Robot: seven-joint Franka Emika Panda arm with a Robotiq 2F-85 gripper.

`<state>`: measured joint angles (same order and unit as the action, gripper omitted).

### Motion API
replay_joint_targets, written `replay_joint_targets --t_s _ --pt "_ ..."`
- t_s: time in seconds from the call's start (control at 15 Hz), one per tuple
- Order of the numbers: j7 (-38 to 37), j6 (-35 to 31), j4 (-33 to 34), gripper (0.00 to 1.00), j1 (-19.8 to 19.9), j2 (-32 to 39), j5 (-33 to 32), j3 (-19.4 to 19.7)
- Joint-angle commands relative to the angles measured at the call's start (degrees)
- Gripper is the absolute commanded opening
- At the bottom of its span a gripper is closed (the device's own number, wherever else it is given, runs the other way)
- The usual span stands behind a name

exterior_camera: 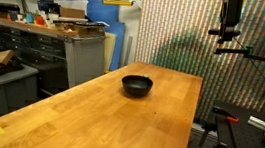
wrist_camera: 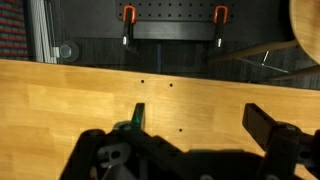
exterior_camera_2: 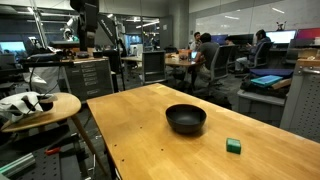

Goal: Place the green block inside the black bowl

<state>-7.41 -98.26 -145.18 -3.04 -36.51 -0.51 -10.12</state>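
Tool (wrist_camera: 198,114) wide open, empty, above the wooden table (wrist_camera: 60,100), apart from black bowl (exterior_camera_2: 186,119) and green block (exterior_camera_2: 233,146).

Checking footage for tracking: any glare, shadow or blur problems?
In an exterior view the black bowl is a featureless dark shape and the wall behind shows coloured moiré; in an exterior view the green block is small yet distinct; wrist view: the tool is underexposed.
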Motion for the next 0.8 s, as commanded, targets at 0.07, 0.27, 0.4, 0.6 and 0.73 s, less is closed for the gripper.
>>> replay_joint_targets --t_s 0.07,0.27,0.4,0.6,0.73 --pt "4.23 -1.23 0.08 1.00 0.00 0.96 -5.69 2.65" --pt "9.37 -3.02 -0.05 1.00 0.44 1.95 -9.99 5.85" --pt "15.14 -6.61 -0.53 1.00 0.46 2.62 -11.76 9.37" --pt "23.24 -13.77 -0.63 1.00 1.11 4.89 -11.73 15.11" --pt "28.13 -17.39 0.23 1.00 1.74 7.62 -11.29 18.29"
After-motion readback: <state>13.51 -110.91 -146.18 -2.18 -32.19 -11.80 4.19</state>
